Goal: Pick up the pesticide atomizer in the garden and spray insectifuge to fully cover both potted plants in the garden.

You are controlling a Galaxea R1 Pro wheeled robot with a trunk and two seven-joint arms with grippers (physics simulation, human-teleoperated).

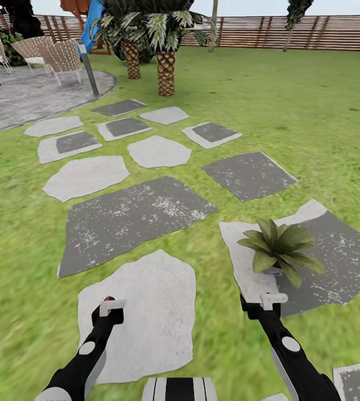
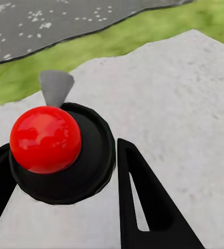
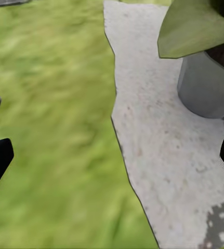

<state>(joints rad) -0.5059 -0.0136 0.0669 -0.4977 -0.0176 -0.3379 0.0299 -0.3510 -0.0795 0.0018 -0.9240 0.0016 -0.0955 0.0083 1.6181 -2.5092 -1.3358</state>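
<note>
My left gripper (image 1: 108, 309) is shut on the pesticide atomizer (image 2: 47, 137), a black round body with a red ball top and a grey nozzle. I hold it low over a pale stepping stone (image 1: 146, 312) in the garden. A potted plant (image 1: 280, 250) with pointed green leaves stands on a grey and white stone (image 1: 335, 262) just ahead of my right gripper (image 1: 264, 303). That gripper is open, with nothing between its fingers. The right wrist view shows the plant's grey pot (image 3: 208, 88) and one leaf (image 3: 195, 26) close by. The insectifuge is out of view; the leaves look plain green.
Grey and white stepping stones (image 1: 138, 214) run across the lawn toward a round paved patio (image 1: 24, 97) with chairs (image 1: 57, 55) at the far left. Two palm trunks (image 1: 166, 72) and a pole (image 1: 89, 69) stand ahead. A slatted wooden fence (image 1: 291, 30) closes the back.
</note>
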